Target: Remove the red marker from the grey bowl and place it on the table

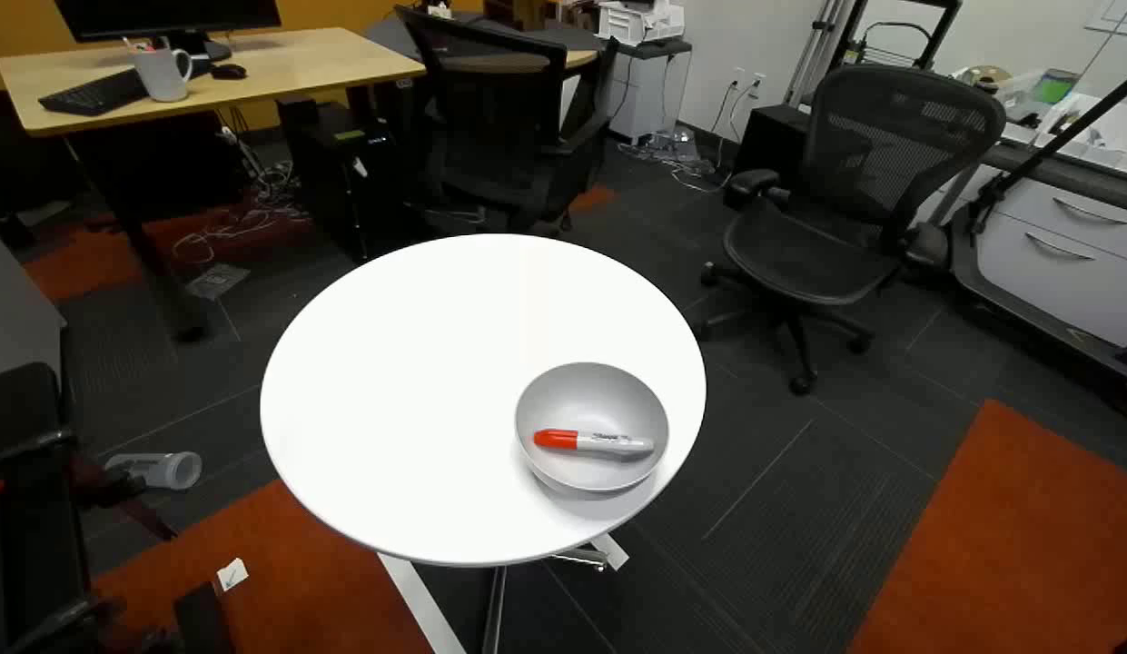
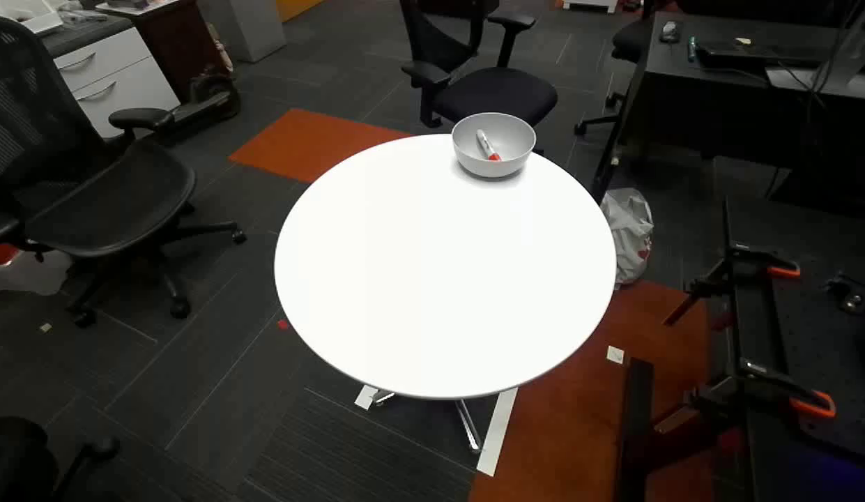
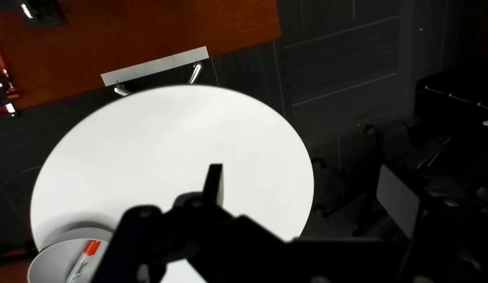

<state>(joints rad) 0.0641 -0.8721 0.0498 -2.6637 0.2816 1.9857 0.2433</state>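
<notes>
The red marker, with a red cap and a grey barrel, lies inside the grey bowl. The marker shows in both exterior views (image 1: 594,442) (image 2: 486,144) and in the wrist view (image 3: 83,260). The bowl (image 1: 586,391) (image 2: 471,157) stands upright near the edge of the round white table (image 1: 409,381) (image 2: 439,272). In the wrist view the bowl (image 3: 47,264) is at the lower left, partly cut off and partly hidden by a finger, and the table (image 3: 157,145) fills the middle. My gripper (image 3: 308,188) is open and empty, apart from bowl and marker. The exterior views do not show it.
A black mesh chair (image 1: 872,191) stands beside the table, and another dark chair (image 2: 491,90) stands behind the bowl's side. A wooden desk (image 1: 300,68) is farther back. A dark stand with orange-handled clamps (image 2: 812,404) is beside the table.
</notes>
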